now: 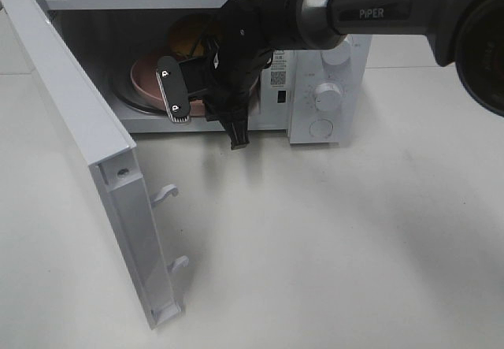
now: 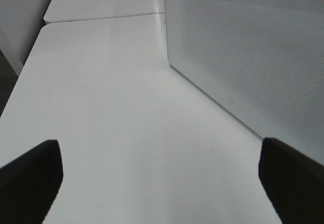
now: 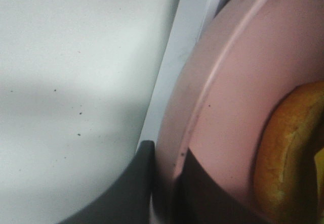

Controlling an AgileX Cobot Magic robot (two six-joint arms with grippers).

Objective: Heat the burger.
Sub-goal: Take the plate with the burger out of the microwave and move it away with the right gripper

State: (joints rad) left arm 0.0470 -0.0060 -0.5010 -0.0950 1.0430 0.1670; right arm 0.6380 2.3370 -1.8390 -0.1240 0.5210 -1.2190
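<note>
Right gripper [image 3: 164, 183] is clamped on the rim of the pink plate [image 3: 228, 82], one finger [image 3: 126, 188] under the edge and the other over it, as its wrist view shows. Just beyond that hold, on the plate, sits the burger [image 3: 283, 158]; only the glossy golden bun shows clearly. From the high camera the plate [image 1: 146, 77] lies inside the microwave [image 1: 331, 73] cavity, with the bun [image 1: 189, 34] behind the arm's wrist, so the loading looks nearly complete. What seems left: letting go of the plate, drawing the arm out, shutting the door [image 1: 87, 144], which hangs wide open to the side, and setting the dials [image 1: 327, 95] on the control panel just past the gripper.

Left gripper [image 2: 162, 178] is spread wide and holds nothing; ahead of it lies bare table [image 2: 116, 107], and beside it stands a pale perforated panel, probably the door's outer face.

That table is a plain matt white top, smooth and uncluttered in front of the microwave. Of the room little shows: a second white top butted against the far edge, and a strip of dark floor beside it
</note>
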